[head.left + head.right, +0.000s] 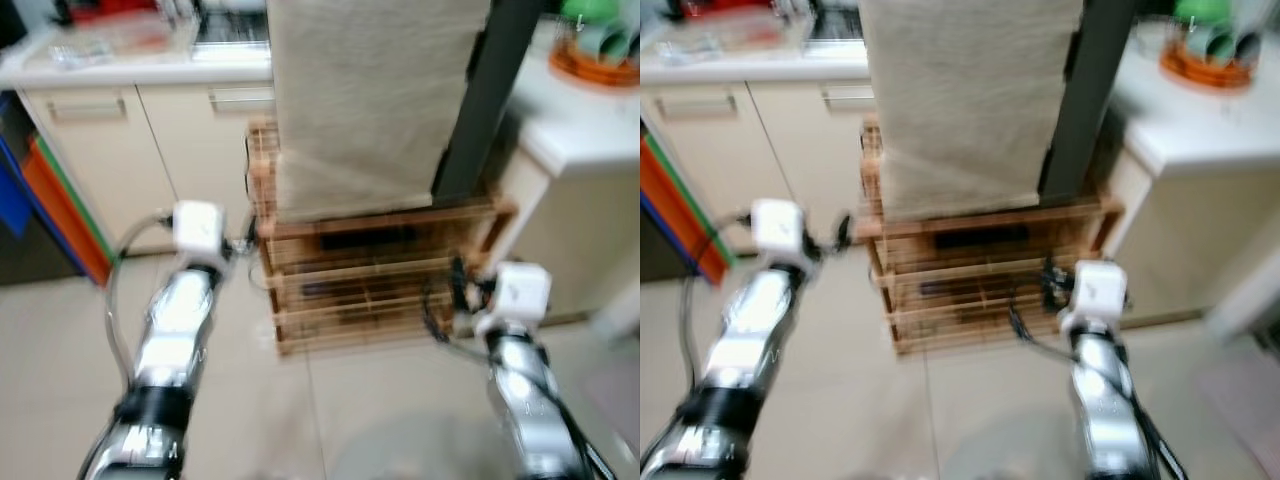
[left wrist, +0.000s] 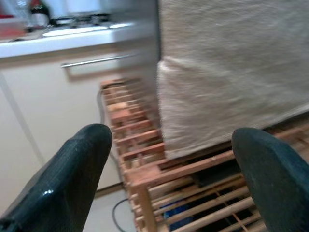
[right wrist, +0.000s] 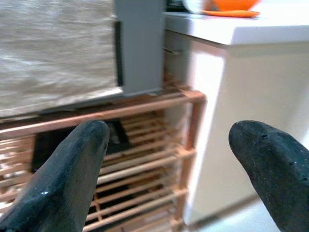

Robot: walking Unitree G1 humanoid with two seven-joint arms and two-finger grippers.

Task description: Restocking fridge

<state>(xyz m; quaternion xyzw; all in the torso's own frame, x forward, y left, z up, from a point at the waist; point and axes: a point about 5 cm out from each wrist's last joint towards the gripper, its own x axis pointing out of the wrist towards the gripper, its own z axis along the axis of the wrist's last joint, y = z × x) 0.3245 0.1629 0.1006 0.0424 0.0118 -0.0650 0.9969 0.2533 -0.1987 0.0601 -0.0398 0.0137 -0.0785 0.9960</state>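
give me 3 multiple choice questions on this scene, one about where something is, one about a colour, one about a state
1. Where does the cloth-covered box stand?
A. on the wooden slatted rack
B. on the white counter
C. on the floor

2. What colour is the tray on the counter at the robot's right?
A. blue
B. orange
C. black

3. How are the fingers of the left gripper and right gripper?
A. both shut
B. both open
C. shut on a bottle

Answers:
1 A, the box rests on top of the wooden slatted rack.
2 B, its rim is orange.
3 B, each wrist view shows two fingers spread wide with nothing between them.
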